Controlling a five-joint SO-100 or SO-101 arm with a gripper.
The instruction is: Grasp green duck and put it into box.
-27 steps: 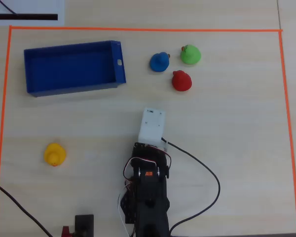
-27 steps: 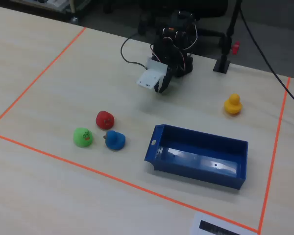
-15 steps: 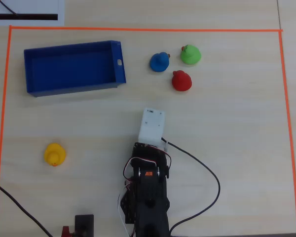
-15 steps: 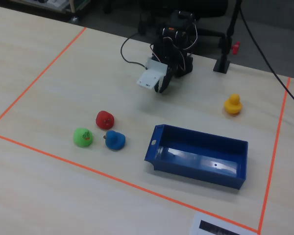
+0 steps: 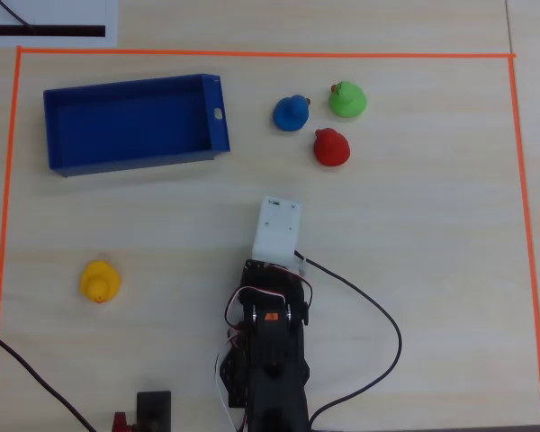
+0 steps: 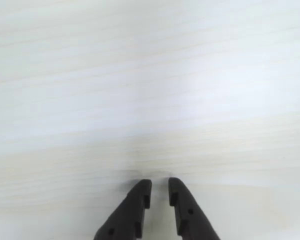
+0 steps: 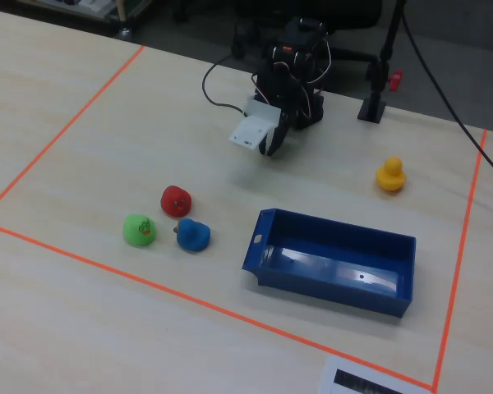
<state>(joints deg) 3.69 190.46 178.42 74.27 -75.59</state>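
While nothing has shifted since a moment ago, the tool (image 6: 159,192) hangs nearly closed and empty over bare pale wooden surface (image 5: 414,234), well short of the small bright green rubber duck (image 5: 347,99) beside its blue and red neighbours.

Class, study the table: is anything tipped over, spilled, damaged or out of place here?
Nothing stands out. The green duck, blue duck, red duck and yellow duck sit upright; the box lies flat and empty.

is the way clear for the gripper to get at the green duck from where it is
No, the red duck is in the way. The gripper hangs empty over bare table, nearly closed. The green duck lies ahead, with the red duck and blue duck close by, so it needs a careful approach.
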